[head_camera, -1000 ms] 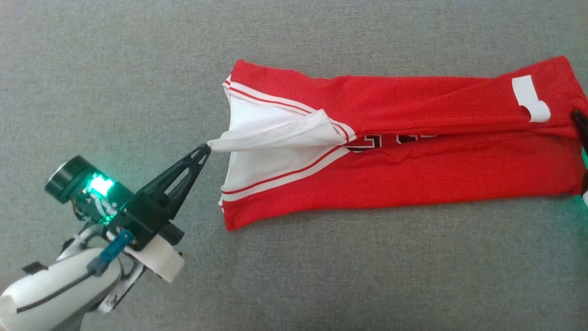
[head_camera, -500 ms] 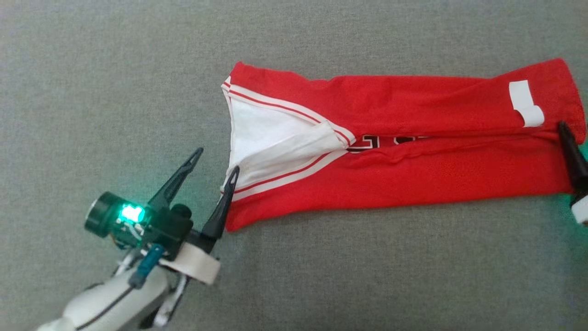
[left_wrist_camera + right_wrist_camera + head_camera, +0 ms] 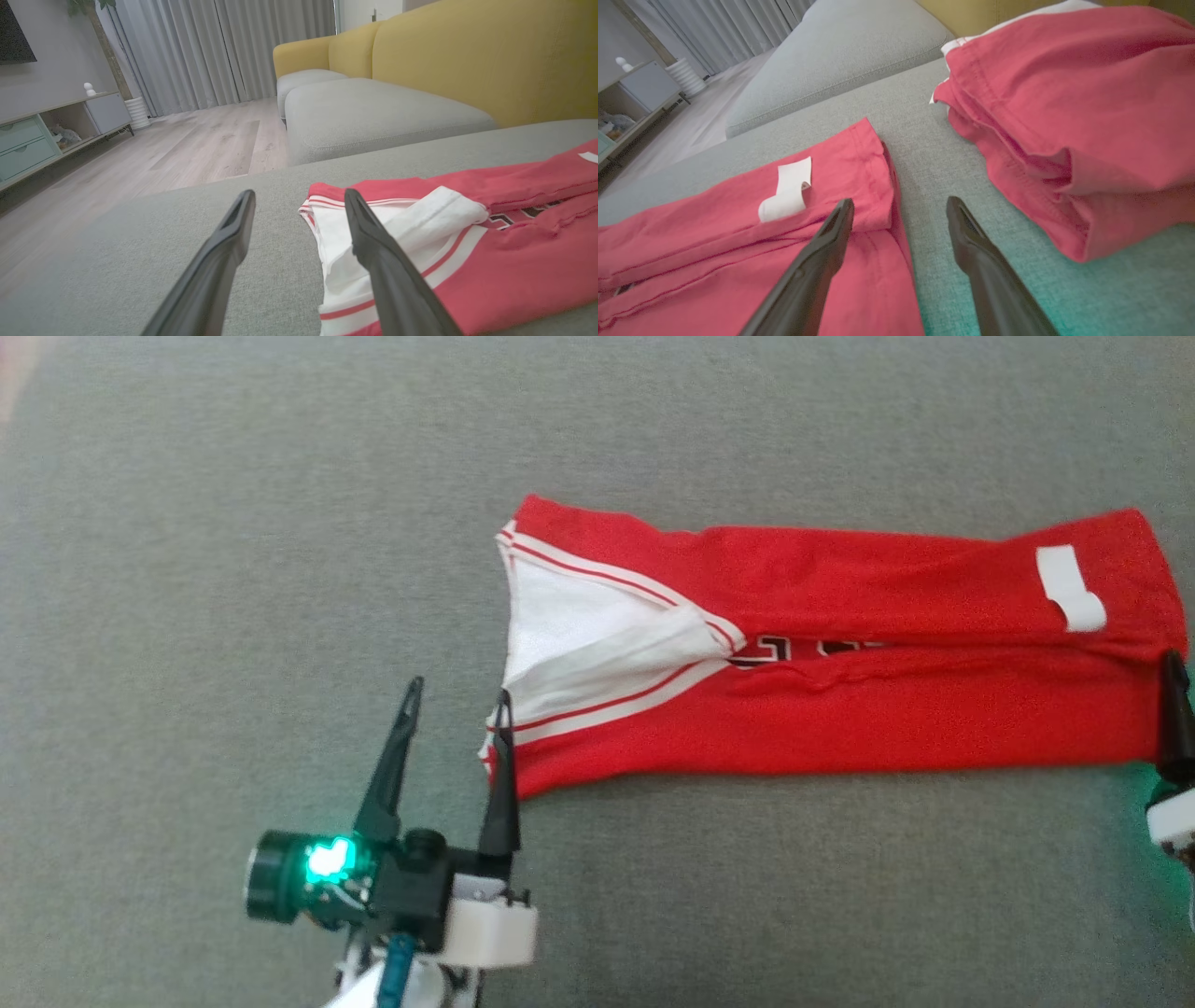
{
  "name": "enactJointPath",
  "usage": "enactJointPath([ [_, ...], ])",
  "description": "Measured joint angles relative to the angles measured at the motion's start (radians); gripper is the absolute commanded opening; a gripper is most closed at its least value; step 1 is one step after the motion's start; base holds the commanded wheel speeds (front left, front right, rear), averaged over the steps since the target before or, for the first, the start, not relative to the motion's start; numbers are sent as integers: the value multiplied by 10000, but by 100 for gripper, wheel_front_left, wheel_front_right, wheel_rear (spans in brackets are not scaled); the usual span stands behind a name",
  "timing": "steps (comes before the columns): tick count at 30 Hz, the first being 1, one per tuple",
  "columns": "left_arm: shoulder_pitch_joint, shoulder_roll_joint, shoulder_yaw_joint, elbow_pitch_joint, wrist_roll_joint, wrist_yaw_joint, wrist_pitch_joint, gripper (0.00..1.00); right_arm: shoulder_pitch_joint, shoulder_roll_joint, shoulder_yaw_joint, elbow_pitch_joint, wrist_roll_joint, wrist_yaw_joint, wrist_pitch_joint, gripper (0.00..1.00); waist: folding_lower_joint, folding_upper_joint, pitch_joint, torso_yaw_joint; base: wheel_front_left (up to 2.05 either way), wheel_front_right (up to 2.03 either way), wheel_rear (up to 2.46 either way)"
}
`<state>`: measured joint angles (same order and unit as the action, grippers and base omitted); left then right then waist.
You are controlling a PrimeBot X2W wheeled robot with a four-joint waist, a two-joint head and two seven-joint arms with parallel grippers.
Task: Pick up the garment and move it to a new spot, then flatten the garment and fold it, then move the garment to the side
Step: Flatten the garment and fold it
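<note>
**Condition.** The garment (image 3: 840, 709) lay on the grey cushion (image 3: 233, 569) as a long red strip, with its two long sides turned in to meet along the middle. The white-trimmed end (image 3: 579, 635) pointed to the robot's left. The end with the white label (image 3: 1069, 588) pointed to its right.

**Grippers.** The left gripper (image 3: 458, 689) had its fingers spread wide and held nothing. One finger stood over the near corner of the white-trimmed end, the other over bare cushion. The right gripper (image 3: 900, 202) was equally wide and empty, with one finger over the hem near the label and the other over the cushion just beside it. Whether either finger touched the cloth could not be told.

**Step in hand.** The lengthwise fold appeared complete, so the crosswise fold was probably due.

**Procedure.**
1. Seat one finger under every layer at the corner before closing. A grip on the top layer alone would likely reopen the turned-in side.
2. Watch the white flap at the centre seam. It stood slightly raised and could drag out of place.
3. Lift only enough to clear the strip, then carry one end squarely onto the other and match the edges.
4. Keep the right gripper clear of the other red pile (image 3: 1064, 116), which lay near the labelled end.
</note>
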<state>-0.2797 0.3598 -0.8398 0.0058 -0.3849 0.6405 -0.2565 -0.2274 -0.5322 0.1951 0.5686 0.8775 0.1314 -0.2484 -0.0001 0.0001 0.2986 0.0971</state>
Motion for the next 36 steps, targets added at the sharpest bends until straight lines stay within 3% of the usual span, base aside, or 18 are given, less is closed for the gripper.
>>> enactJointPath([
  [4, 660, -681, 462, -67, 890, -389, 0, 100, -174, 407, -798, 1248, -817, 0, 136, 100, 0, 0, -242, 477, 0, 0, 0],
  [10, 1148, -1103, 846, -8, 1383, -918, 0, 100, -579, 802, -1264, 2209, -1058, 0, 779, 100, 0, 0, -475, 876, 0, 0, 0],
  [13, 1273, -1216, 1114, 36, 1645, -1152, 0, 100, -726, 897, -1258, 2228, -1032, 0, 1287, 21, 0, 0, -621, 996, 0, 0, 0],
  [14, 1293, -1264, 1225, 40, 1718, -1223, -2, 100, -720, 936, -1239, 2196, -1028, 0, 1406, 0, 1, 0, -674, 1014, 0, 0, 0],
  [21, 1848, -1473, 1845, 75, 2104, -1584, -2, 100, -461, 915, -1298, 1933, -1051, 0, 1421, 0, 1, 0, -1014, 870, 0, 0, 0],
  [27, 2062, -1538, 2228, 92, 2320, -2006, 0, 100, -333, -165, -1724, 1315, -1239, 0, 1651, 0, 1, 0, -1246, 579, 0, 0, 0],
  [31, 2086, -1595, 2399, 150, 2451, -2199, 0, 100, -237, -456, -1808, -211, -1030, 0, 2249, 0, 1, 0, -1349, 444, 0, 0, 0],
  [36, 2286, -1733, 2633, 234, 2545, -2405, -2, 100, 253, -75, -2059, -3129, -757, 0, 3149, 0, 1, 0, -1378, 381, 0, 0, 0],
])
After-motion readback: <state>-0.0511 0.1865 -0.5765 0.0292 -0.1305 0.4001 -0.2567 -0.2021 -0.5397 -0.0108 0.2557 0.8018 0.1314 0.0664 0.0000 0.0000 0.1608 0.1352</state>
